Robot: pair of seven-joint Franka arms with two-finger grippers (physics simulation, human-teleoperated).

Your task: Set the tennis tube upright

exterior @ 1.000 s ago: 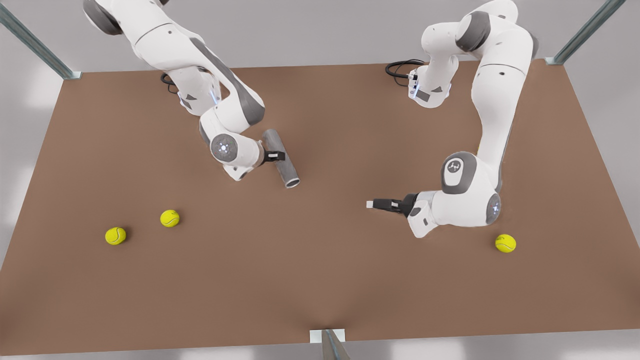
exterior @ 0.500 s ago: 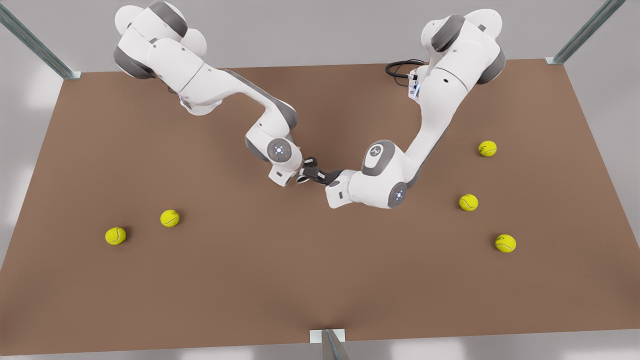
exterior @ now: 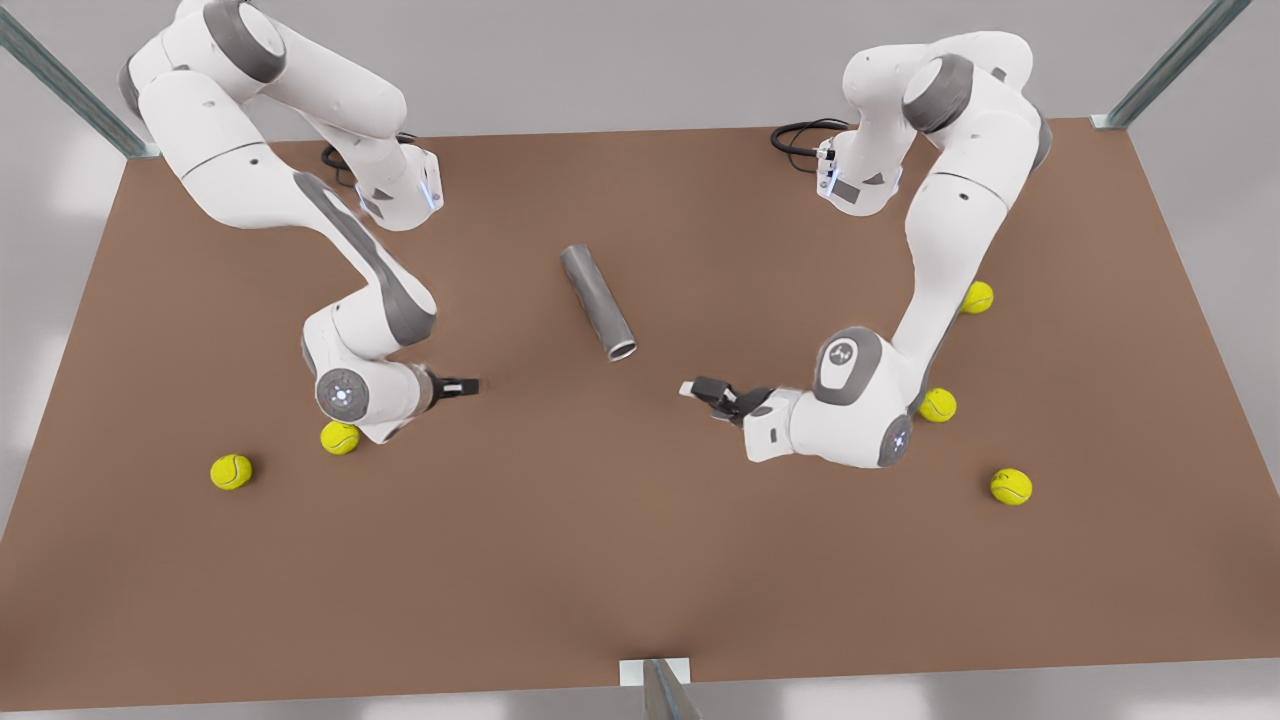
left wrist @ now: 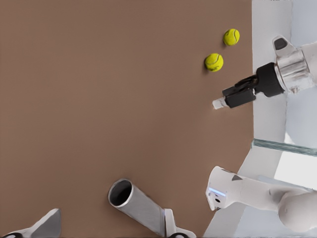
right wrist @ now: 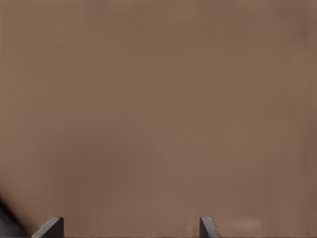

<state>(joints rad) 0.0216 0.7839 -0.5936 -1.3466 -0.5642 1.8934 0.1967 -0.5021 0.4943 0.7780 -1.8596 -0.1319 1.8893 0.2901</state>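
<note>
Both grippers (exterior: 700, 390) (exterior: 470, 385) withdrew — tennis tube (exterior: 598, 303) seemingly flat.

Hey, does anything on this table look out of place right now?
The tennis tube lies on its side in the middle of the table instead of standing upright. The open left gripper and the open right gripper flank it without touching it. Loose tennis balls lie scattered on both sides.
</note>
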